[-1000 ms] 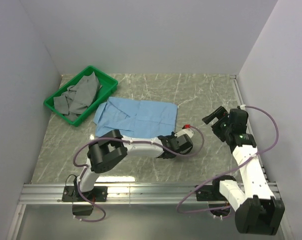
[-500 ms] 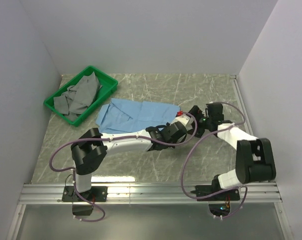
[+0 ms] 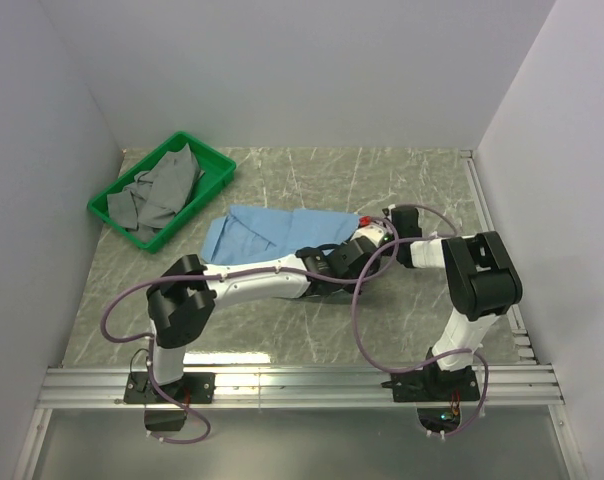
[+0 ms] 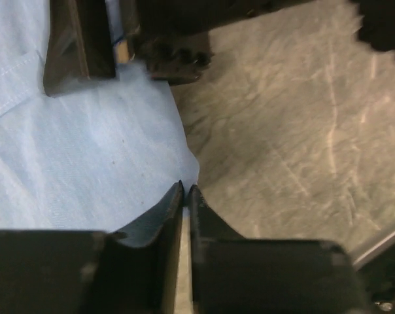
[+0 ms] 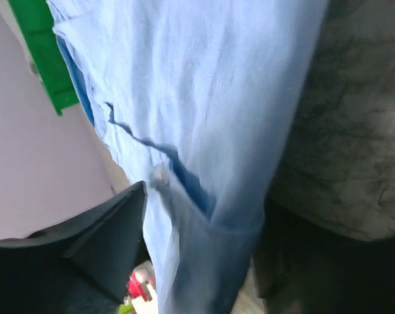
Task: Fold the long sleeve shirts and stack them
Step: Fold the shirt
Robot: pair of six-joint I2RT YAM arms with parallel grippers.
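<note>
From above, the light blue shirt (image 3: 267, 228) lay spread on the table (image 3: 312, 175), just right of the green bin (image 3: 217, 165) that held grey cloths (image 3: 162, 190). My left arm reached across the near side of the cloth, and my left gripper (image 3: 360, 248) sat at the shirt's right edge. My right gripper (image 3: 374, 228) came in from the other side and met that same edge, so both sets of fingers crowded close together there.

Through my left wrist camera, my left gripper (image 4: 185, 193) was clenched, its tips pressed together with only a sliver between them. It was pinching the near right corner of the shirt (image 4: 86, 150), where the hem met the bare table (image 4: 295, 131). Further along the same edge I saw my right gripper (image 4: 125, 62), its two dark fingers standing on the cloth with blue showing between them.

Through my right wrist camera, the shirt (image 5: 204, 85) ran up through my right gripper (image 5: 207, 203). Its fingers stood apart, one on each side of a bunched fold, and were not pressed together on it. The bin (image 5: 44, 59) showed beyond, and the table (image 5: 354, 131) to the side.
</note>
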